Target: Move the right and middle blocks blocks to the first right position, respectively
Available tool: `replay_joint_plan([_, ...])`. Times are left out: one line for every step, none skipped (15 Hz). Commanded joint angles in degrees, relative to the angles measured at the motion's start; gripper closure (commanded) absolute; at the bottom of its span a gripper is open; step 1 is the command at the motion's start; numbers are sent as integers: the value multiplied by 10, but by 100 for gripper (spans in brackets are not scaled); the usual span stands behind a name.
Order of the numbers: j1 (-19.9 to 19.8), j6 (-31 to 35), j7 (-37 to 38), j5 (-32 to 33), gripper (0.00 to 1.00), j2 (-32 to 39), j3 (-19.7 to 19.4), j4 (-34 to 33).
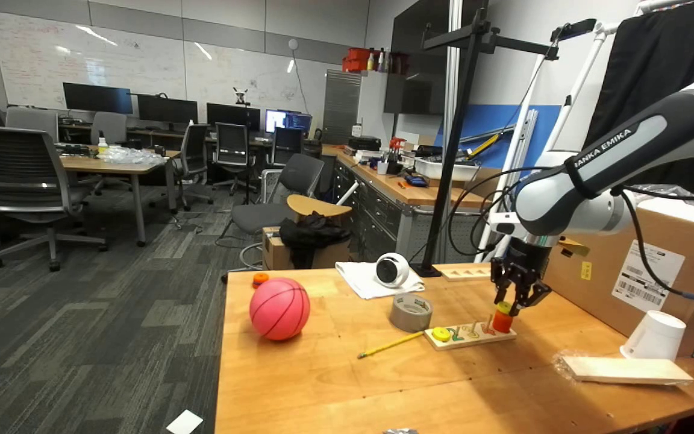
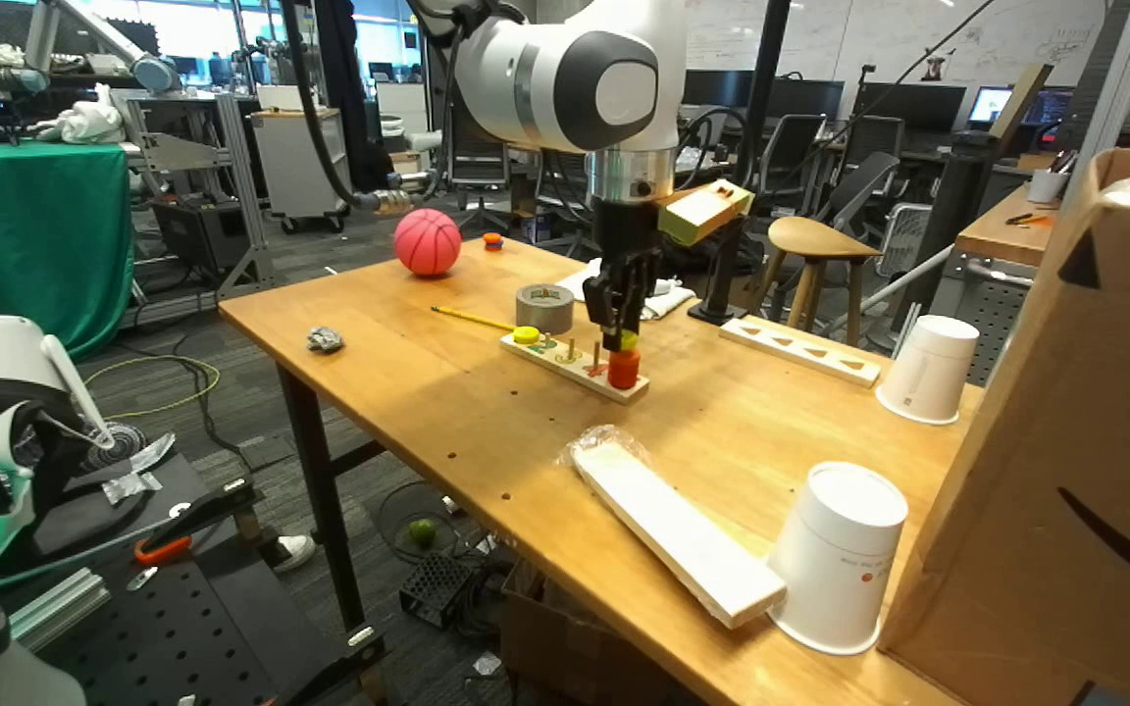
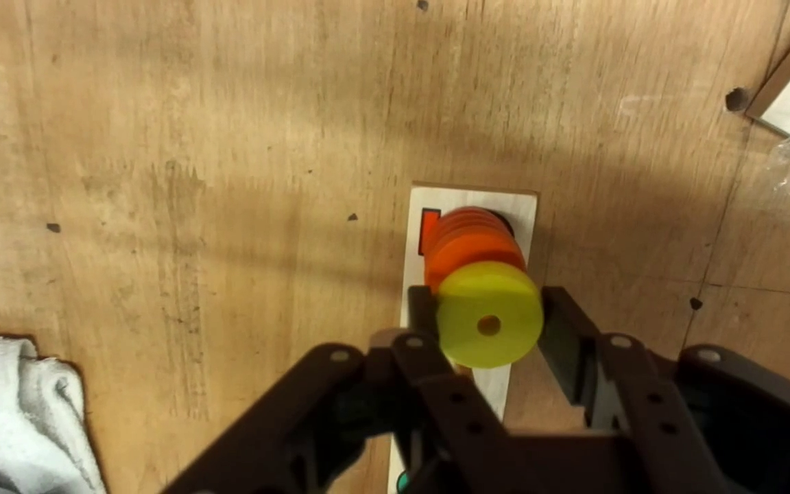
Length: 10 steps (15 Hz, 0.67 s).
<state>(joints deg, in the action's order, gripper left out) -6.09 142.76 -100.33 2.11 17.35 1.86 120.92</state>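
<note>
Red and orange blocks [image 1: 502, 322]. Short round pieces, smooth on the outside, ridged where one meets the next, stacked as a single column at one end of a pegged board [image 1: 472, 342]. Board: pale flat wood, rectangular, printed with figures in green, yellow and red. Above the column, a yellow disc [image 3: 467, 312], flat-faced, round, with a central hole; the gripper [image 3: 489, 310] grasps it by opposite sides. Whether this disc touches the column below cannot be told. Surface [image 1: 323, 386]: wood, grain showing, dotted with small dark holes.

Counts. Columns of red and orange: one; its separate pieces cannot be reliably counted. Yellow discs: two, the held one and a second yellow disc [image 1: 441, 334] at the opposite end of the board. Upright pegs [image 2: 572, 347] showing: three, between the column and that second disc. Red-pink ball [image 1: 279, 309] with dark seams: one. Grey tape roll [image 1: 411, 319], a hollow ring: one. Yellow pencil [image 1: 389, 345]: one. White cups [image 2: 838, 564], tapered, inverted: two. Wooden plank [image 2: 678, 529] partly in clear film [image 2: 614, 441]: one. Strip [image 2: 789, 358] with triangular cut-outs: one. White cloth [image 3: 18, 412], folded: one.

Orientation. Column upright, long axis vertical, rising square from the board. Gripper pointing down over the column. Board's long axis lies flat; in both exterior views the blocks occupy its right-hand end, in the wrist view its upper end.
</note>
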Motion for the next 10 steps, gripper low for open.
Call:
replay_joint_plan([0,-6,4,21,83,13,-6,-15])
replay_joint_plan([-1,-6,4,26,83,12,-7,-14])
replay_joint_plan([-1,-6,5,30,83,12,-8,-14])
replay_joint_plan([-2,-5,5,32,83,12,-9,-14])
replay_joint_plan([-2,-5,5,34,83,14,-10,-13])
replay_joint_plan([-3,-4,4,34,83,14,-9,-12])
replay_joint_plan([-3,-4,4,33,83,13,-9,-11])
replay_joint_plan([-2,-4,4,34,83,12,-8,-10])
replay_joint_plan([-2,-4,4,32,83,12,-7,-9])
replay_joint_plan([-2,-3,4,31,83,12,-6,-8])
